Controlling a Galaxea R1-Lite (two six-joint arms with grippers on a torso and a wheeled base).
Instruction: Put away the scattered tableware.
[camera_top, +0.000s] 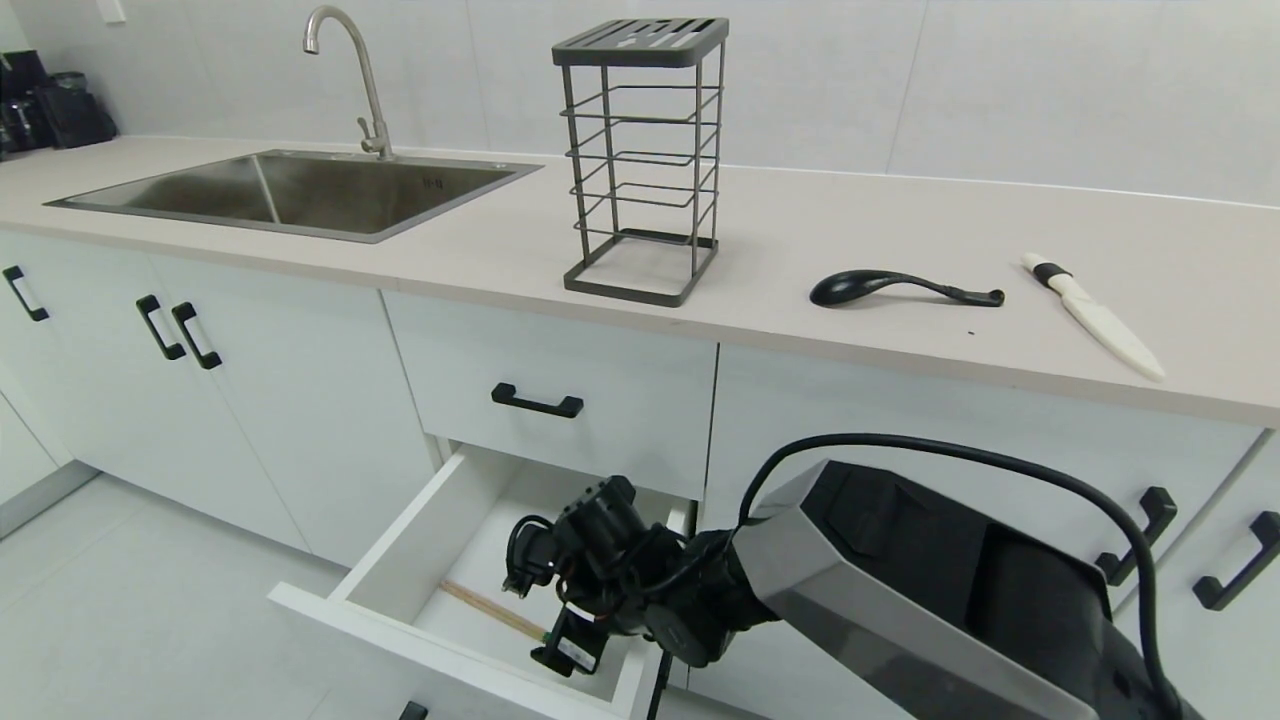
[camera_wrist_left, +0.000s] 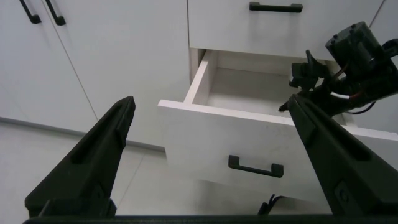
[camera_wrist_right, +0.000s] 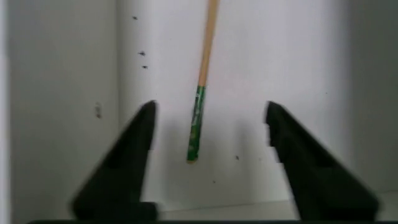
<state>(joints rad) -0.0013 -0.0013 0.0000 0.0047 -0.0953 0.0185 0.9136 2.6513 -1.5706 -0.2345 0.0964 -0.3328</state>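
One chopstick (camera_wrist_right: 202, 81) already lies inside the open drawer (camera_top: 395, 535), under the released right end effector (camera_wrist_right: 210, 124); spoon (camera_top: 845, 289) and knife (camera_top: 1095, 318) wait on the tabletop (camera_top: 800, 230) above the drawer.

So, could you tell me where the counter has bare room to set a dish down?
The counter is bare between the sink and the wire rack, and between the rack and the black spoon. The right end is crowded with the spoon and white knife. In the open drawer, the right hand hovers over a chopstick.
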